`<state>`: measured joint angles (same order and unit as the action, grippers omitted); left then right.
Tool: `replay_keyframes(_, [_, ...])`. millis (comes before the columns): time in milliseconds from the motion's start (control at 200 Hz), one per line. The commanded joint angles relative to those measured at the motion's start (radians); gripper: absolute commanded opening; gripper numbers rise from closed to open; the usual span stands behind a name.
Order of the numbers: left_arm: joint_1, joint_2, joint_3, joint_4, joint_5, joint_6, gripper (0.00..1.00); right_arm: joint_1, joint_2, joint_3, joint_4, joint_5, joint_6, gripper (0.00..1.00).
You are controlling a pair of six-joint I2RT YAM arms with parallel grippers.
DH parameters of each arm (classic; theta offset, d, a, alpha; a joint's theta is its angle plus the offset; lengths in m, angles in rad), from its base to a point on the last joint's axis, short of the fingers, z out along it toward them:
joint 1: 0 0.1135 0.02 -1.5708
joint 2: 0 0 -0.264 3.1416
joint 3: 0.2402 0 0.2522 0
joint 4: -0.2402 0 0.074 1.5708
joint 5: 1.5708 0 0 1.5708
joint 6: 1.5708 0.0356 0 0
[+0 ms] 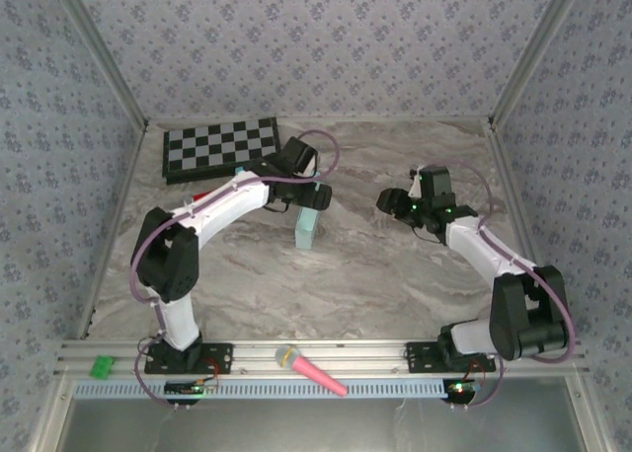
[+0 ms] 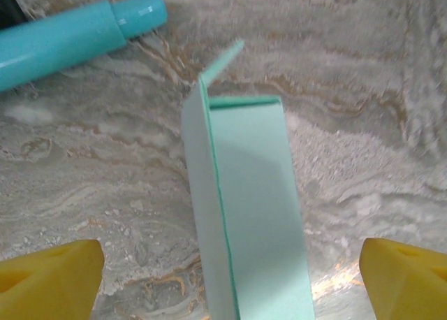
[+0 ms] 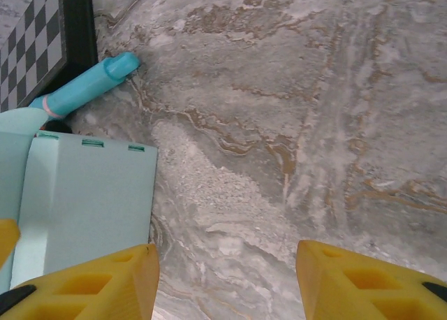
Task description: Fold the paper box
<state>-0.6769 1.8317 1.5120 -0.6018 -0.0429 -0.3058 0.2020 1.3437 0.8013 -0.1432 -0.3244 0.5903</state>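
The paper box (image 1: 307,227), near the desk's (image 1: 395,284) middle, is already a sleeve — 1 end flap (image 2: 223,61) sticks out, unclosed. Left jaws straddle it, open — right jaws open, empty.

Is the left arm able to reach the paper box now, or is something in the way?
Probably yes. The left claw is open with the paper box between its yellow fingers, touching neither. The teal marker lies off to the side, not in the path.
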Motion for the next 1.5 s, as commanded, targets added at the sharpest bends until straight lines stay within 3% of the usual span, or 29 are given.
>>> replay_keyframes(0, [-0.013, 0.035, 0.07, -0.072, -0.02, 0.044, 0.9, -0.012, -0.031, -0.028, -0.025, 0.008, -0.025, 0.56])
replay_keyframes(635, [-0.029, 0.114, 0.128, -0.151, -0.038, 0.078, 0.57, -0.019, -0.022, -0.044, -0.01, -0.002, -0.027, 0.56])
replay_keyframes(800, [-0.03, 0.108, 0.137, -0.152, -0.032, 0.128, 0.57, -0.019, -0.02, -0.044, -0.009, 0.0, -0.027, 0.56])
replay_keyframes(1049, [-0.024, 0.114, 0.165, -0.139, 0.153, 0.354, 0.57, -0.024, -0.021, -0.045, -0.013, 0.002, -0.03, 0.56])
replay_keyframes(1214, [0.005, 0.16, 0.234, -0.207, 0.182, 0.423, 0.57, -0.026, -0.028, -0.047, -0.016, 0.002, -0.029, 0.56])
replay_keyframes(1494, [0.009, 0.166, 0.233, -0.222, 0.18, 0.435, 0.83, -0.029, -0.023, -0.051, -0.008, 0.0, -0.027, 0.56])
